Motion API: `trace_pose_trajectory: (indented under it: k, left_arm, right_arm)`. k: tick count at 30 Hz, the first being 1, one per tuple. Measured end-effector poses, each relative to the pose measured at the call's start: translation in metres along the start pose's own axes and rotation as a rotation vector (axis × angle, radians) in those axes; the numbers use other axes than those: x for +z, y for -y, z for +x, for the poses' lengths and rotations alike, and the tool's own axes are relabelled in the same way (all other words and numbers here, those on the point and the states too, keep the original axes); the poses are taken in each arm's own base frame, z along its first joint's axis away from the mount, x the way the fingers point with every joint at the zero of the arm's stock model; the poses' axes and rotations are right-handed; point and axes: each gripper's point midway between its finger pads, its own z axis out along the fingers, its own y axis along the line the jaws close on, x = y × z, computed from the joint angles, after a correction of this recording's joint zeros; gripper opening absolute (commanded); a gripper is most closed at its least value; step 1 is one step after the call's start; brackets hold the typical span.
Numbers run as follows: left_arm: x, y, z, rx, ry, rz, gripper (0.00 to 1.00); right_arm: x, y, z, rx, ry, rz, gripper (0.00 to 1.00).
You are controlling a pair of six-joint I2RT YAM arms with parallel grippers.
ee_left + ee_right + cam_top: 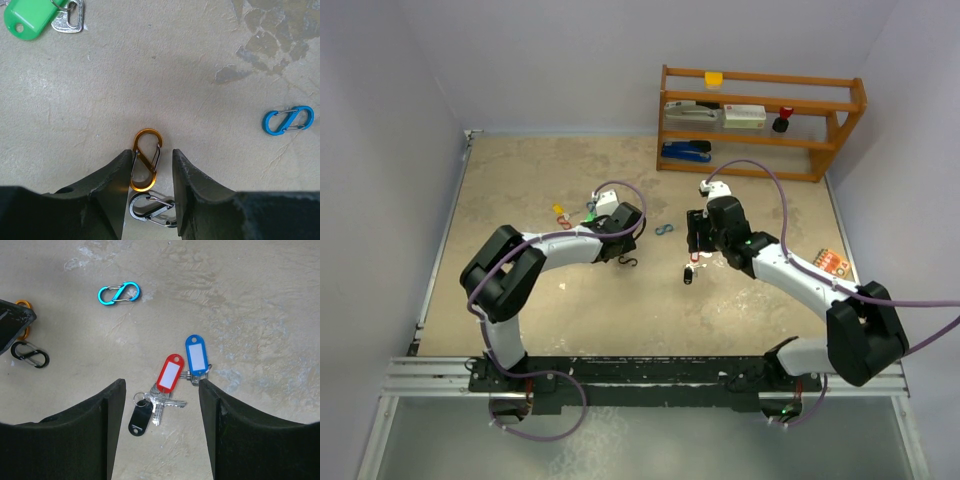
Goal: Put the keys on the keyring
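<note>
While the left pincer (150,156) stands low over the surface (520,290) with its fingers parted, an orange S-clip (146,160) lies flat between them. The right finger is just clear of the clip. The left finger is close against it, though I cannot tell whether they touch. Nothing is pinched. A dark S-clip (151,210) lies just in front of the orange one, partly hidden by the fingers. A blue S-clip (288,120) lies well apart to one side, and a green-tagged key (30,17) lies far off at the top corner of the left wrist view.

The right pincer (161,385) is spread wide and grips nothing. It hangs over a bunch of keys on the surface. In that bunch a red tag (170,372) and a blue tag (196,355) lie side by side, with silver keys (160,407) fanned below them and a black fob (140,418) just beside. From above, a yellow tag (559,210) lies beyond the left arm, near the green one. A wooden shelf (760,120) stands at the far edge.
</note>
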Motion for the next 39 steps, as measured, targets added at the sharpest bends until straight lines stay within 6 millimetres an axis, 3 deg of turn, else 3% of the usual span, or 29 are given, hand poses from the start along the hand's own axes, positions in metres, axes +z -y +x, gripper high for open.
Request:
trace_pose_trajectory:
  k: [7, 17, 23, 39]
  left_arm:
    - [0.0, 0.0, 0.0001, 0.001, 0.0, 0.0, 0.31]
    - [0.0003, 0.0005, 0.0011, 0.01, -0.005, 0.005, 0.07]
    - [0.0006, 0.0041, -0.0011, 0.003, 0.003, 0.018, 0.0]
    - [0.001, 0.0024, 0.0007, 0.02, 0.002, 0.022, 0.0]
  right_arm:
    - [0.0001, 0.0007, -0.0002, 0.001, 0.0, 0.001, 0.63]
    - [0.0002, 0.0015, -0.0002, 0.002, 0.0, 0.003, 0.63]
    - [0.0002, 0.0015, -0.0002, 0.002, 0.0, 0.003, 0.63]
    - [0.0001, 0.0019, 0.0002, 0.002, -0.002, 0.005, 0.63]
